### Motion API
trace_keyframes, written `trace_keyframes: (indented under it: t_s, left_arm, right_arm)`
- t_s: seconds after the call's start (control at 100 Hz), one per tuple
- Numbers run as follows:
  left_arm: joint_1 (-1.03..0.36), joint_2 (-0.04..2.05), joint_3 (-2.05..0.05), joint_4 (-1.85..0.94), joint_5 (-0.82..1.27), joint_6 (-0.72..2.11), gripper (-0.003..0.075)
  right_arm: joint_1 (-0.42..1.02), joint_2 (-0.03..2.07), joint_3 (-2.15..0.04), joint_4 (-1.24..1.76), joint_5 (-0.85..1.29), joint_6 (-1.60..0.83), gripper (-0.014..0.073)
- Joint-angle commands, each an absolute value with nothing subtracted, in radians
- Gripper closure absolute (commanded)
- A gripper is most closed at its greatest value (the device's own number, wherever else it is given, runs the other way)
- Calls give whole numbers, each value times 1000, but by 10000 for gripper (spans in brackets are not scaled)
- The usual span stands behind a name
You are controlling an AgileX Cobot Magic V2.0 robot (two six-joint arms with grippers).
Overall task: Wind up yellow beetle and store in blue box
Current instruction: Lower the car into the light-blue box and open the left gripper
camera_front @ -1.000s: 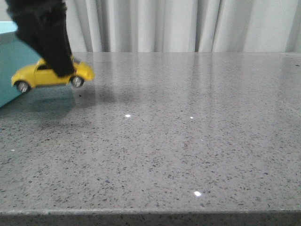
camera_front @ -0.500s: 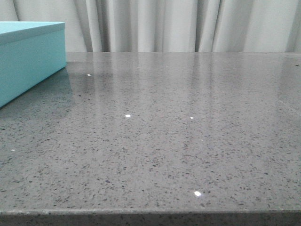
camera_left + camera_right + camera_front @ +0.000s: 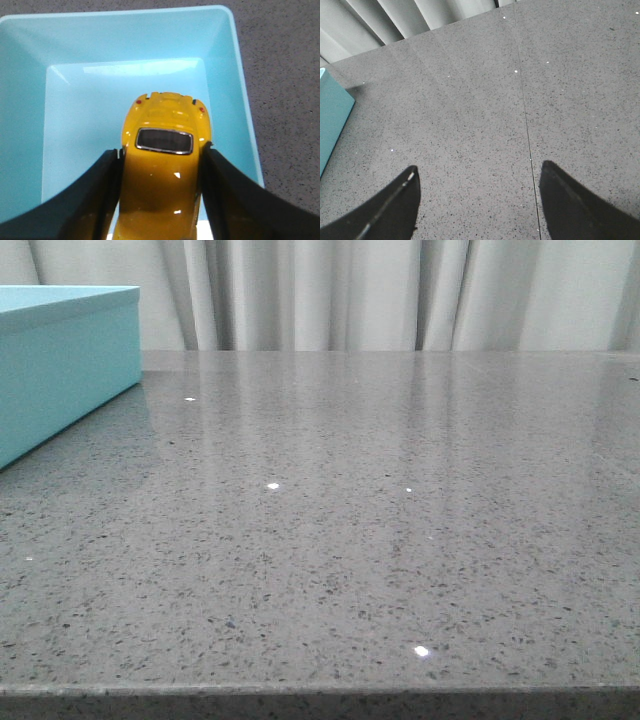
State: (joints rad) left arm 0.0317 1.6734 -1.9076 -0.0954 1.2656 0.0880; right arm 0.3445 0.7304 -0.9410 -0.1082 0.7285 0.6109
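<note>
The left gripper point(image 3: 161, 155) is clamped on the yellow beetle point(image 3: 162, 170), one dark finger point(image 3: 95, 195) pressed against each side of the car's body. The wrist camera looks straight down on the toy: its glossy roof, a dark window with a silver rim, and two small red lights at the rounded end that points away from the fingers. The car hangs over the open inside of the blue box point(image 3: 30, 125), whose pale turquoise floor and sloping inner walls fill most of that view. The wheels do not touch the floor of the box. A strip of grey speckled table point(image 3: 285, 100) shows beside the box's rim.

In the front view only the box's corner point(image 3: 70, 360) shows, at the far left of the table point(image 3: 380, 540). Neither the car nor the left arm appears there. Pale curtains point(image 3: 400, 290) hang behind the far edge of the table.

The right gripper point(image 3: 477, 200) holds nothing, its two dark fingers point(image 3: 390, 210) spread wide apart. It hangs above bare table surface, well to the right of the box, of which only a turquoise edge point(image 3: 332, 115) shows in that wrist view. A thin seam point(image 3: 525, 110) runs across the tabletop between the fingers.
</note>
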Motion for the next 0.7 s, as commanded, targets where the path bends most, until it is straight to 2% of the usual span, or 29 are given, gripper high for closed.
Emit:
trace_keyframes:
  t_s: [0.0,0.25,0.69]
  left_arm:
    - [36,1657,-1932,-98,1256,72,501]
    - [34,1735,-1918,-86,1270,55,501]
    - [34,1755,-1672,-74,1112,47,501]
  right_arm:
    - [343,724,-966,-121,647,596,87]
    - [343,724,-966,-121,635,596,87]
    - [343,724,-966,-121,601,596,87]
